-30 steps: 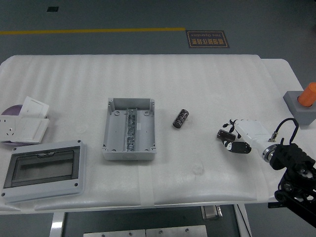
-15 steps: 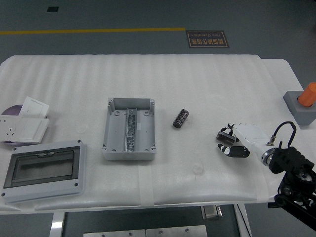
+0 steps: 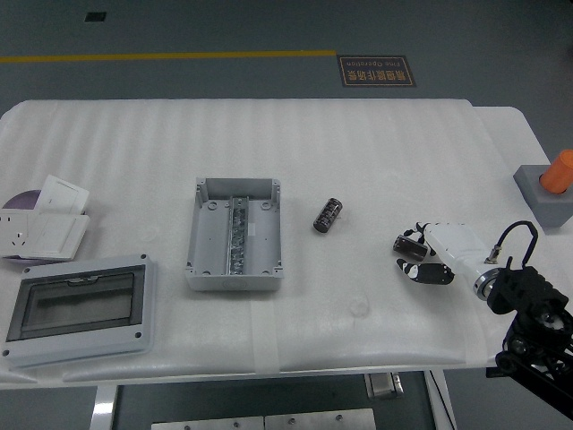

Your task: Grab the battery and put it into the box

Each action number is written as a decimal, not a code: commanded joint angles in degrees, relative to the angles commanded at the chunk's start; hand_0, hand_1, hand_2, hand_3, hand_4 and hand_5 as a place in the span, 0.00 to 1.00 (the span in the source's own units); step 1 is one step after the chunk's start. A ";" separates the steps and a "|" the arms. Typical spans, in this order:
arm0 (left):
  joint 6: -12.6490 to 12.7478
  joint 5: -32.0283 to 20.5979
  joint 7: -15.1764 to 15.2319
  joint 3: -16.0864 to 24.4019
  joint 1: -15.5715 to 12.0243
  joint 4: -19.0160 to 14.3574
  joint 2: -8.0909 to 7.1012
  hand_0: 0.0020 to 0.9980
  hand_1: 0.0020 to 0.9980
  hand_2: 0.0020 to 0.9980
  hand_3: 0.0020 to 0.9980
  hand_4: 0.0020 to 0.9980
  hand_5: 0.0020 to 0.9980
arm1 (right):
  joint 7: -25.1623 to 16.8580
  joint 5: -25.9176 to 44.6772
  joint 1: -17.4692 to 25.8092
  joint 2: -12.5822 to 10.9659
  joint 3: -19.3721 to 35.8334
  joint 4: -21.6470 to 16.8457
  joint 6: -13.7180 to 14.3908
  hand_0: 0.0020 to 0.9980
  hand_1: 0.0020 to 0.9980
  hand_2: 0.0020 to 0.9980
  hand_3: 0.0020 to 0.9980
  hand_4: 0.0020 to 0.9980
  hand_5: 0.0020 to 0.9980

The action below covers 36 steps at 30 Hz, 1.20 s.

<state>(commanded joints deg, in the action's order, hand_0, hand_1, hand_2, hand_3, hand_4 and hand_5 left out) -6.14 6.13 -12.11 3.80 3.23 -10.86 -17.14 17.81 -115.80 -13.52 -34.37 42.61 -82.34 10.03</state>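
Note:
The battery (image 3: 327, 215), a small dark cylinder, lies on the white table to the right of the box. The box (image 3: 235, 233) is an open grey enclosure with a metal rail down its middle, at the table's centre. My right hand (image 3: 414, 257) is white with dark fingers and rests low over the table, to the right of and nearer than the battery, apart from it. Its fingers are around a second dark cylindrical battery. My left arm is out of view.
A grey lid with a clear window (image 3: 79, 307) lies at the front left. White wall sockets and a disc (image 3: 40, 224) lie at the left edge. A grey block with an orange knob (image 3: 551, 186) stands at the right edge.
My right hand has drifted slightly down toward the near edge and rotated a little. The battery and the box have not moved.

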 joint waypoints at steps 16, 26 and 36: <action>-0.05 0.48 -0.22 0.53 -0.24 0.05 -0.01 0.63 0.67 0.57 0.54 0.52 0.47 | -0.20 0.07 -0.19 0.56 -0.20 1.21 0.69 0.33 0.44 0.52 0.70 0.46 0.33; 0.01 0.51 -0.21 0.60 -0.29 0.08 -0.04 0.63 0.67 0.57 0.54 0.53 0.48 | -0.32 -0.17 -0.31 0.61 -0.47 1.57 1.08 0.33 0.44 0.49 0.69 0.44 0.29; -0.16 1.73 -0.74 1.72 -0.88 0.07 -0.03 0.63 0.67 0.57 0.54 0.55 0.49 | -1.19 3.32 -0.23 1.10 1.61 -1.40 3.23 0.32 0.44 0.48 0.68 0.44 0.29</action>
<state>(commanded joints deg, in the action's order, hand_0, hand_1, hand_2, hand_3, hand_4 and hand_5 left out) -6.29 7.86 -12.85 5.52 2.35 -10.79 -17.16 16.62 -112.48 -13.75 -33.28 44.22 -83.73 13.26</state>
